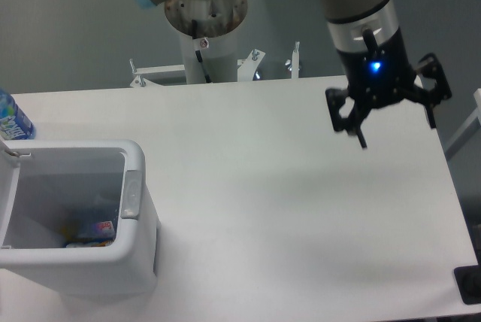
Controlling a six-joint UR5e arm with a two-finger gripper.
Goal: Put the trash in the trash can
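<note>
The trash can (139, 250) is a white bin at the table's front left, open at the top, with a grey latch (131, 194) on its right rim. On its floor lie small pieces of trash (94, 232) with pink, blue and yellow print. They are too blurred to tell carton from bottle. My gripper (395, 131) hangs above the table's far right part, well away from the can. Its fingers are spread apart and nothing is between them.
A bottle with a blue label (10, 117) stands at the table's left edge behind the can. The arm's base column (207, 32) rises behind the table's far edge. A dark block (469, 284) sits at the front right corner.
</note>
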